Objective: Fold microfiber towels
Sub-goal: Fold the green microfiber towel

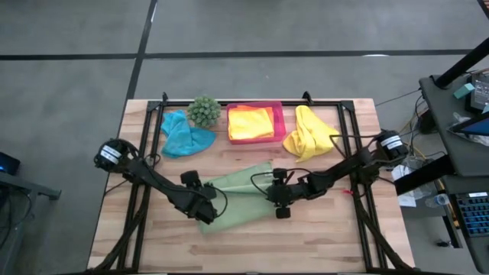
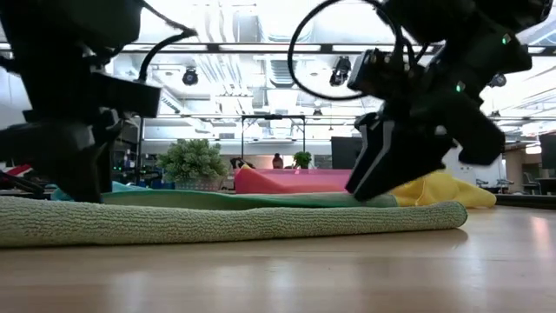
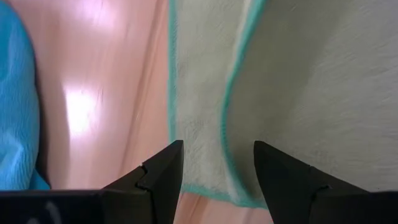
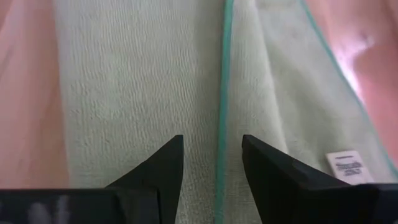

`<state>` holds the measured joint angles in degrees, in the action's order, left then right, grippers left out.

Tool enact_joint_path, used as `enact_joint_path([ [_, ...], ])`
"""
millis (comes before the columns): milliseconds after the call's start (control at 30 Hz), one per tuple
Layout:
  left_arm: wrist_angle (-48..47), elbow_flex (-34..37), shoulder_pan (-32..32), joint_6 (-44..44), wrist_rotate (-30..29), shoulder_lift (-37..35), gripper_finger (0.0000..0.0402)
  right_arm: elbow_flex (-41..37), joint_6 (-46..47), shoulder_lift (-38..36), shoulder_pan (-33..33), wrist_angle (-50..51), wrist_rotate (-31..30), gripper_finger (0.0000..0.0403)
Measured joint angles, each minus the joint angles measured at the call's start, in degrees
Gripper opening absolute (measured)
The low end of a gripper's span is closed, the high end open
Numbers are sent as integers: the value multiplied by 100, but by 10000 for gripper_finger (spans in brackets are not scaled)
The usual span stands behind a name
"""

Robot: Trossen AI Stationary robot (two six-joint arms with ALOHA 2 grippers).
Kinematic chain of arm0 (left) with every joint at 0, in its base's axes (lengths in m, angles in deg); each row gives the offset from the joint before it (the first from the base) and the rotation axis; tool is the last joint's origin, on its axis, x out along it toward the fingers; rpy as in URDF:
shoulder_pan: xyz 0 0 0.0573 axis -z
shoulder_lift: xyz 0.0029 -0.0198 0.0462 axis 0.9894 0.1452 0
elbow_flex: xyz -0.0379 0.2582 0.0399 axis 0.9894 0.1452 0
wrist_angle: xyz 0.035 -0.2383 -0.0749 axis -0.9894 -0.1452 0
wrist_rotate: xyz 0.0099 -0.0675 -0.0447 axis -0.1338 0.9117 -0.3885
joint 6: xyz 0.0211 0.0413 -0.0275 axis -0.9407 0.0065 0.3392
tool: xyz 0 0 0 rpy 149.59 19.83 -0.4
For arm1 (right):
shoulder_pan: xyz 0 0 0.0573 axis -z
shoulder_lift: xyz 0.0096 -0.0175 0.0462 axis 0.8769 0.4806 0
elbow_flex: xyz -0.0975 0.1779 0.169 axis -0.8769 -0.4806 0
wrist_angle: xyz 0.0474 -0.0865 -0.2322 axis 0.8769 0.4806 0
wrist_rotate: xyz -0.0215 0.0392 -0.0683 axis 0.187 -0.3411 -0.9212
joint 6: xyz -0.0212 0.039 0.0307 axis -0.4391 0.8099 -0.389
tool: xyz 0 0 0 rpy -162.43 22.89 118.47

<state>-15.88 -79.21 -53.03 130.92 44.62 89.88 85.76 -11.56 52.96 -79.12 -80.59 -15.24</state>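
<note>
High cam: overhead, straight down, covers the whole light wooden slatted bench (image 1: 321, 237) plus surrounding floor. Low cam: at benchtop height, looking level across it into the room, very near the flat light green microfiber towel (image 2: 217, 222). Both wrist cams point down at close range, each onto that towel's teal-stitched hem between its own fingers. All four views share the green towel; left wrist also catches the teal blue cloth (image 3: 15, 106).

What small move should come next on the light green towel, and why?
Probably close both tools on the upper layer's edge. The light green towel lies folded over, the left tool and right tool are open, each straddling a teal-stitched edge, gripping nothing, so another fold needs a grip.
</note>
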Motion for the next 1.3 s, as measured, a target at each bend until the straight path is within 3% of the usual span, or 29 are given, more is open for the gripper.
enact_joint_path([
  [200,48,48,4,75,23,2,173,-7,-74,233,0,61,-891,155],
  [300,50,60,4,75,61,2,155,-7,-76,219,1,78,-938,150],
  [533,46,105,4,73,101,4,82,-7,-227,178,15,96,-947,116],
  [733,48,104,4,47,104,4,9,-7,-238,206,84,211,-951,54],
  [867,48,49,4,40,104,4,4,-7,-400,163,103,279,-1071,14],
  [1300,-757,-316,62,75,70,-17,0,-4,-780,-429,351,491,-1220,9],
])
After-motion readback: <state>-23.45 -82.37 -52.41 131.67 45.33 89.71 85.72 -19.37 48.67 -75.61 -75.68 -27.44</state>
